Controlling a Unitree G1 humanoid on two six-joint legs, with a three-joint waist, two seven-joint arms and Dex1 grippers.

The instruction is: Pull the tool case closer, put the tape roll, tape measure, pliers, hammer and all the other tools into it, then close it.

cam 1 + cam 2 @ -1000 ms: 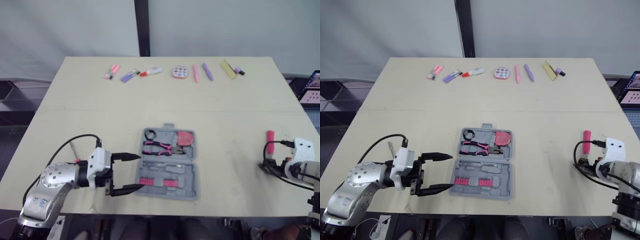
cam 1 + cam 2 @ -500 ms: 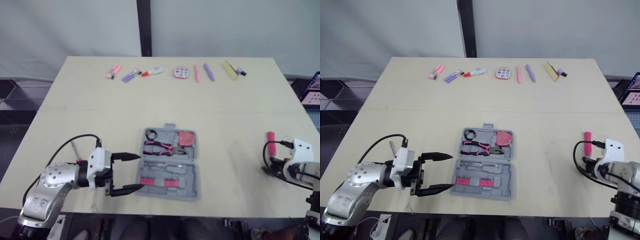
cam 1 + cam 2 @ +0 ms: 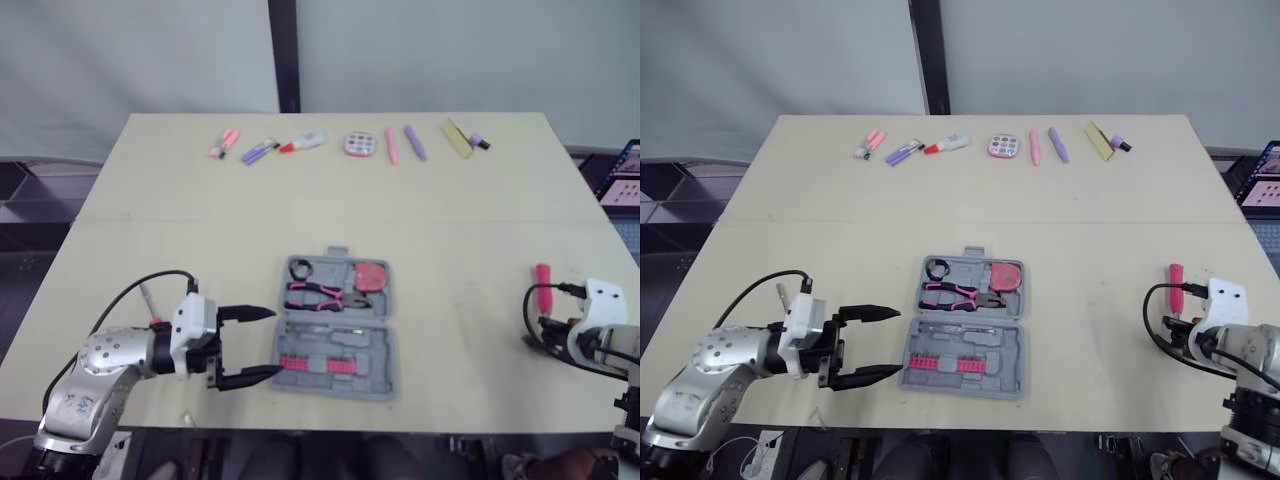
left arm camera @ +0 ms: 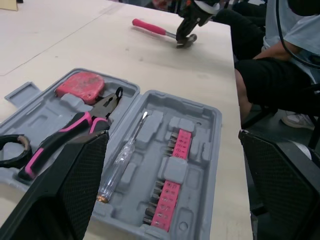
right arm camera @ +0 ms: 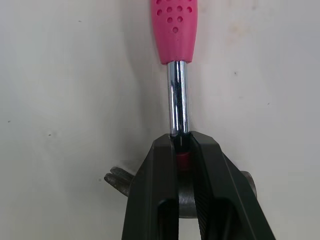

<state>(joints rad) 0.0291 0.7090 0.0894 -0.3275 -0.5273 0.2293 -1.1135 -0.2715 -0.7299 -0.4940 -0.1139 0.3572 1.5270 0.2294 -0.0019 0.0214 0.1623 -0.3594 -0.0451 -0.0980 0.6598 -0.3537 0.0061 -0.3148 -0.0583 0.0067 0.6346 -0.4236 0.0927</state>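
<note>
The right hand [image 5: 182, 143], clamped on the slick steel neck of the hammer [image 5: 176, 25] near the desk's [image 3: 200, 200] right edge, may let it twist or slip when lifted; the left hand [image 3: 275, 342] gapes beside the open tool case [image 3: 335, 345].

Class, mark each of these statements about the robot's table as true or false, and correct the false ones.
1. The pliers lie inside the tool case. True.
2. The tool case is shut. False: it lies open on the table.
3. The right gripper is shut on the hammer, on its metal shaft near the head. True.
4. The left gripper holds the tape measure. False: the left gripper is open and holds nothing, and the tape measure lies in the case.
</note>
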